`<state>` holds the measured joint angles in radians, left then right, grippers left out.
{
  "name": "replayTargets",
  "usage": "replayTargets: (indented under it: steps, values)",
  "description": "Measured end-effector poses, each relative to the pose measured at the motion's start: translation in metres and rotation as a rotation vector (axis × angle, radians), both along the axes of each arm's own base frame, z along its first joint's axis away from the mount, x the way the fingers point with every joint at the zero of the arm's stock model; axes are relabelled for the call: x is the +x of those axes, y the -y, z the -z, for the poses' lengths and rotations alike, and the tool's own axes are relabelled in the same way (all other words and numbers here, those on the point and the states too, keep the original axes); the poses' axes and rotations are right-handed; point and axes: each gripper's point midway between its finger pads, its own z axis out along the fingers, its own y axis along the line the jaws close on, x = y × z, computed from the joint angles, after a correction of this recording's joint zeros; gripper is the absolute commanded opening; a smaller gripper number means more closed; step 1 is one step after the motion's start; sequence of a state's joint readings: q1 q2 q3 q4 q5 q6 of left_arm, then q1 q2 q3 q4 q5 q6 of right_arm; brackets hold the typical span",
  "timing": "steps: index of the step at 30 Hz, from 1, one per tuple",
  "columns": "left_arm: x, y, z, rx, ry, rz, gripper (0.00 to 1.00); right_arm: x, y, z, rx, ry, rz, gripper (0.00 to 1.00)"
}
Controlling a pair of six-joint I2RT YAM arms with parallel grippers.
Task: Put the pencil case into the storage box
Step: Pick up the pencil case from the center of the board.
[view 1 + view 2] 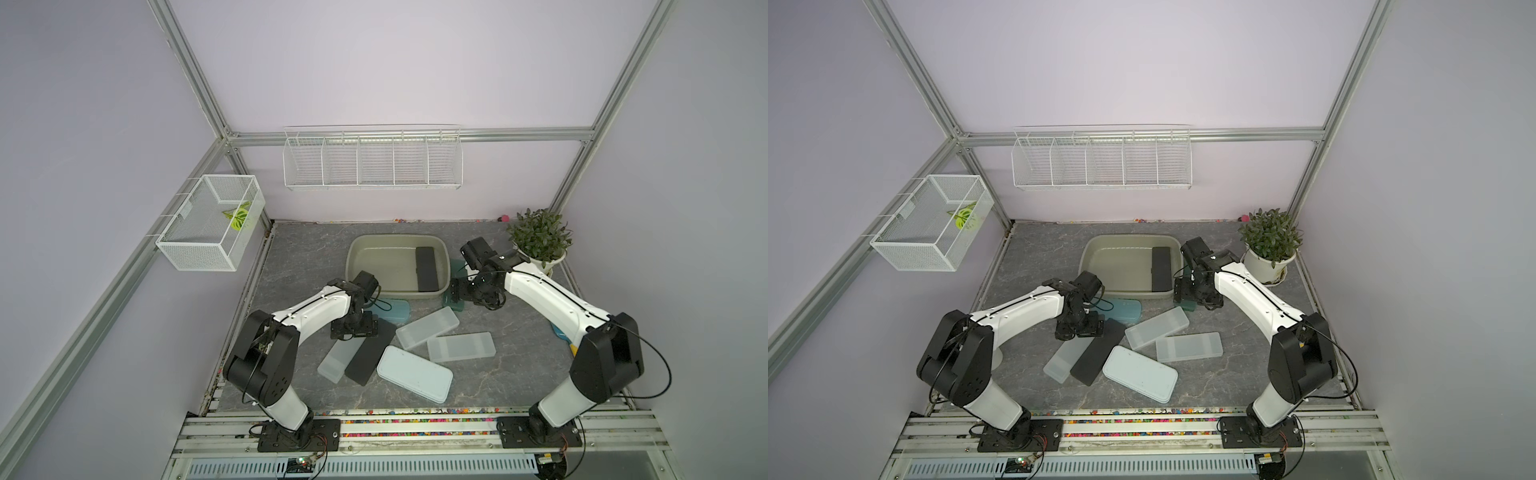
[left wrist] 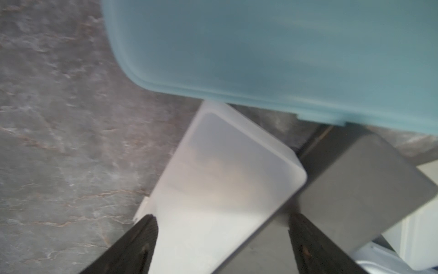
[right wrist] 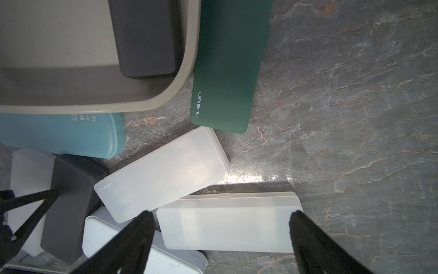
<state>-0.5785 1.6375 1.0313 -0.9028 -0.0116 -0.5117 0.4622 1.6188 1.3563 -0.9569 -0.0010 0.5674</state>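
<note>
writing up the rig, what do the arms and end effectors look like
The left arm and the right arm have glossy white shells with black joints and wrists. A thin black cable runs along each white forearm, and more loops free near the joints. The left end effector and the right end effector each have two black tapering fingers.

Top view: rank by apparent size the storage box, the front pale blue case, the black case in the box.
1. storage box
2. pale blue case
3. black case
The black case lies farther from the camera, so that last gap is less sure.
</note>
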Motion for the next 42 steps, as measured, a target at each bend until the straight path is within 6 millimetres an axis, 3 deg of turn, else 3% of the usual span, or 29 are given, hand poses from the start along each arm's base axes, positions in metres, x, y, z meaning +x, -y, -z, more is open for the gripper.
replayTargets:
  steps: [11,19,25,28,33,42]
  values:
    - [-0.003,-0.004,-0.003,0.047,0.026,-0.051,0.92,-0.008,0.004,0.003,-0.001,-0.007,0.001,0.93]
    - [0.005,-0.041,-0.006,0.144,0.036,-0.169,0.91,-0.009,0.005,0.0,0.004,0.002,0.002,0.93]
    - [0.005,-0.038,-0.005,0.14,0.028,-0.164,0.91,-0.011,0.006,0.001,0.002,-0.003,0.002,0.93]
    - [-0.003,-0.031,0.001,0.151,0.009,-0.13,0.93,-0.011,0.006,0.002,0.001,-0.005,0.002,0.93]
    - [-0.026,-0.047,0.014,0.25,-0.057,-0.114,0.95,-0.011,0.006,0.003,0.0,-0.006,-0.001,0.94]
    - [-0.025,-0.055,0.016,0.259,-0.08,-0.141,0.95,-0.012,0.008,0.005,0.003,-0.016,0.001,0.94]
